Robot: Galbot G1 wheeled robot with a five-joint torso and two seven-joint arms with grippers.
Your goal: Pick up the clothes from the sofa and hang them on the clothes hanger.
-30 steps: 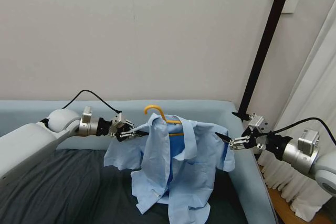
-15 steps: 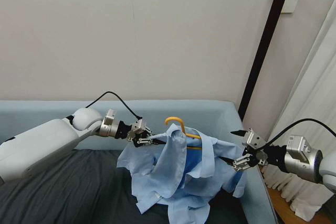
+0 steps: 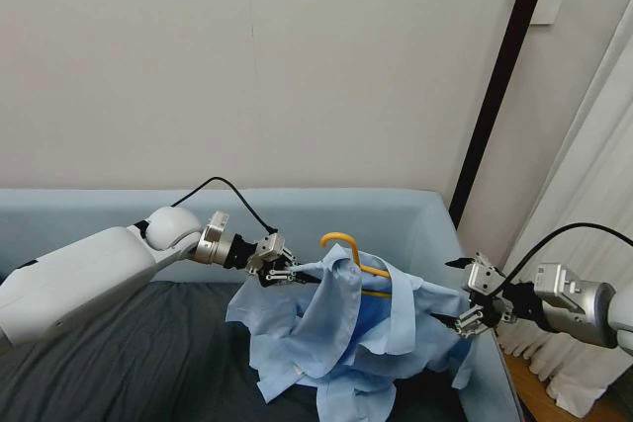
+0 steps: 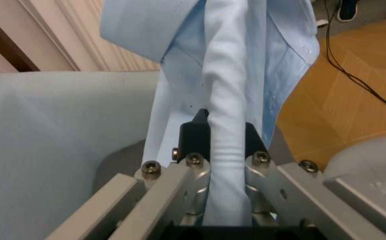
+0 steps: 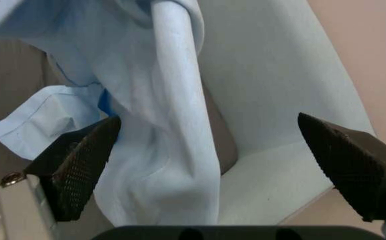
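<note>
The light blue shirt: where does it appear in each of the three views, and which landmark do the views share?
Head view: the light blue shirt hangs at lower centre, draped on a yellow hanger, between left gripper and right gripper.
Left wrist view: a fold of it is clamped between the fingers.
Right wrist view: a fold hangs between the open fingers.
Shared landmark: the pale blue sofa.

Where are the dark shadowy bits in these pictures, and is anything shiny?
Head view: the wall is evenly lit, with no sharp shadows; the shirt looks darker blue inside its folds. Left wrist view: a grey shadow lies on the sofa beside the shirt, and the screws on the left hand glint. Right wrist view: shade sits behind the shirt, past the open right hand.
</note>
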